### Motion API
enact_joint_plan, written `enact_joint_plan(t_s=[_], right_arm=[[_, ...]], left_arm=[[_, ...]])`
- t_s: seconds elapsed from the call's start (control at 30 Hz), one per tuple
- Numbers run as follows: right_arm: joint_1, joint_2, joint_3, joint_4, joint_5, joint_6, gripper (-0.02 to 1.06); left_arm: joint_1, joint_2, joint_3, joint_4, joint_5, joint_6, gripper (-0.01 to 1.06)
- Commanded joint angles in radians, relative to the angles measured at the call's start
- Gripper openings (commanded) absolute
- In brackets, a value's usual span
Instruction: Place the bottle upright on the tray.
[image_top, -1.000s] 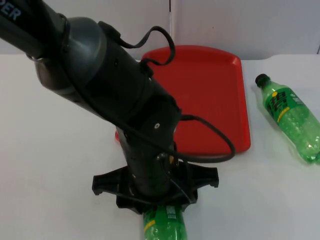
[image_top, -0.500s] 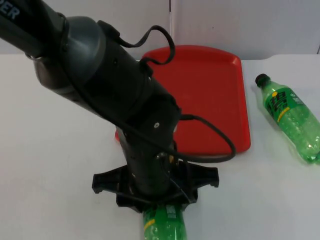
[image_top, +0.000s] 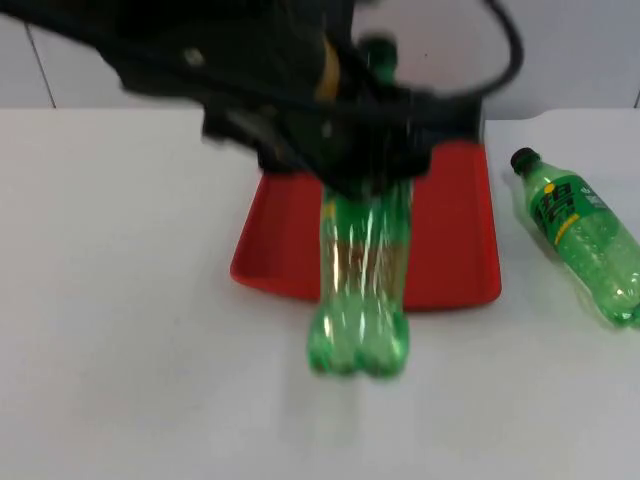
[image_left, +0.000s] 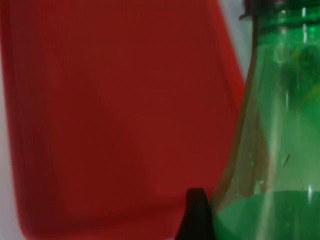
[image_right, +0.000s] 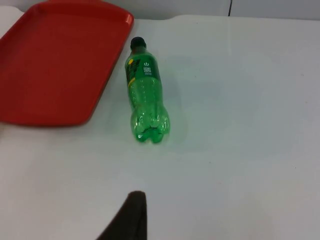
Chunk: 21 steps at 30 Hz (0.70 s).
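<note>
A green plastic bottle (image_top: 362, 280) hangs in the air over the front edge of the red tray (image_top: 455, 230), smeared by motion, its cap end up and its base low toward the near side. My left gripper (image_top: 350, 150) is shut on the bottle's upper part. In the left wrist view the bottle (image_left: 280, 150) stands close beside a black fingertip (image_left: 196, 215), with the tray (image_left: 110, 110) behind it. My right gripper (image_right: 131, 220) waits above the table at the right.
A second green bottle (image_top: 580, 235) lies on its side on the white table right of the tray, cap toward the wall. In the right wrist view this bottle (image_right: 146, 95) lies beside the tray's (image_right: 55, 65) edge.
The left arm has swung up and back from the table's front edge, lifting the bottle off the table to hang over the tray's front edge. The bottle at the right has not moved.
</note>
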<state>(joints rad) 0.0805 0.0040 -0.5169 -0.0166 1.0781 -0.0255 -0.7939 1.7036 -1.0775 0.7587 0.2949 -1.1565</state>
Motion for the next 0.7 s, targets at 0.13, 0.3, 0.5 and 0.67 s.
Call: enact_joint_plan(t_s=[0.13, 0.3, 0.5, 0.67], right_arm=[[-0.004, -0.004, 0.001, 0.000, -0.001, -0.009, 1.05], [-0.004, -0.004, 0.001, 0.000, -0.001, -0.009, 1.05], [-0.004, -0.004, 0.001, 0.000, -0.001, -0.009, 1.05], [-0.004, -0.004, 0.001, 0.000, -0.001, -0.009, 1.05]], left_arm=[[0.018, -0.068, -0.062, 0.416, -0.018, -0.179, 0.00], [0.062, -0.066, -0.131, 0.808, 0.017, -0.507, 0.00], [0.110, -0.064, -0.154, 0.986, 0.307, -0.904, 0.00], [0.159, -0.029, -0.156, 0.986, 0.385, -0.967, 0.00]])
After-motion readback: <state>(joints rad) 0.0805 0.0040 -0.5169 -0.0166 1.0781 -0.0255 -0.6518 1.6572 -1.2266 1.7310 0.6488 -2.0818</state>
